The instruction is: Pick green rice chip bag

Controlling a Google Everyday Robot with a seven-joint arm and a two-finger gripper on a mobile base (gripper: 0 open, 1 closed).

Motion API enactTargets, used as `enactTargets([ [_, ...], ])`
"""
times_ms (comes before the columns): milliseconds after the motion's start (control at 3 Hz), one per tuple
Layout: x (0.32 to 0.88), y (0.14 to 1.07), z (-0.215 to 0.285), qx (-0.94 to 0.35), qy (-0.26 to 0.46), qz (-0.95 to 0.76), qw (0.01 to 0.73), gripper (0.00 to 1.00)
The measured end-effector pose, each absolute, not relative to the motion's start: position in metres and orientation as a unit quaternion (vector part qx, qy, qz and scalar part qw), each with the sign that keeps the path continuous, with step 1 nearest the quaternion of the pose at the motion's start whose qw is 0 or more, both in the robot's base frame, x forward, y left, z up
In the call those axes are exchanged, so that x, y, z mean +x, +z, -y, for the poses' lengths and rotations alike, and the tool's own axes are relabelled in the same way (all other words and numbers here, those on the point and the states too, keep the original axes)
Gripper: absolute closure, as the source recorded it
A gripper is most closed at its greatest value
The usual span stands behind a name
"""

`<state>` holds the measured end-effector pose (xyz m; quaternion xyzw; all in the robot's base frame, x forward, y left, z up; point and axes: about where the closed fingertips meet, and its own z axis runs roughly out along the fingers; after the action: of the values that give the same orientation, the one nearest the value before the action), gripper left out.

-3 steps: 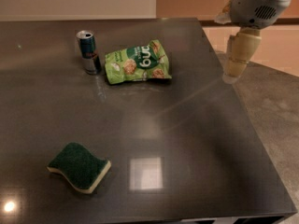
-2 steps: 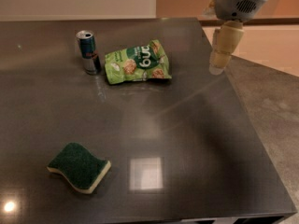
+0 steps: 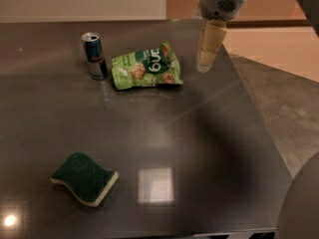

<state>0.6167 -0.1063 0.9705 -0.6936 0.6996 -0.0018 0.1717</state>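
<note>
The green rice chip bag lies flat on the dark table at the back, a light-green crinkly pouch with white lettering and tan chip pictures. My gripper hangs from the arm at the upper right, its cream-coloured fingers pointing down. It is just to the right of the bag and above the table, apart from the bag and holding nothing.
A slim blue and silver can stands upright just left of the bag. A dark green wavy sponge with a pale underside lies at the front left. The table's right edge runs diagonally, with grey floor beyond it.
My gripper has moved left, from beyond the table's right edge to a spot close beside the bag. The bag, can and sponge have not moved.
</note>
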Motion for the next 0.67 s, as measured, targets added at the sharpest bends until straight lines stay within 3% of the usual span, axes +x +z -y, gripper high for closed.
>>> enactTargets([
  [667, 0.639, 0.945, 0.057, -0.699, 0.011, -0.694, 0.172, 0.0],
])
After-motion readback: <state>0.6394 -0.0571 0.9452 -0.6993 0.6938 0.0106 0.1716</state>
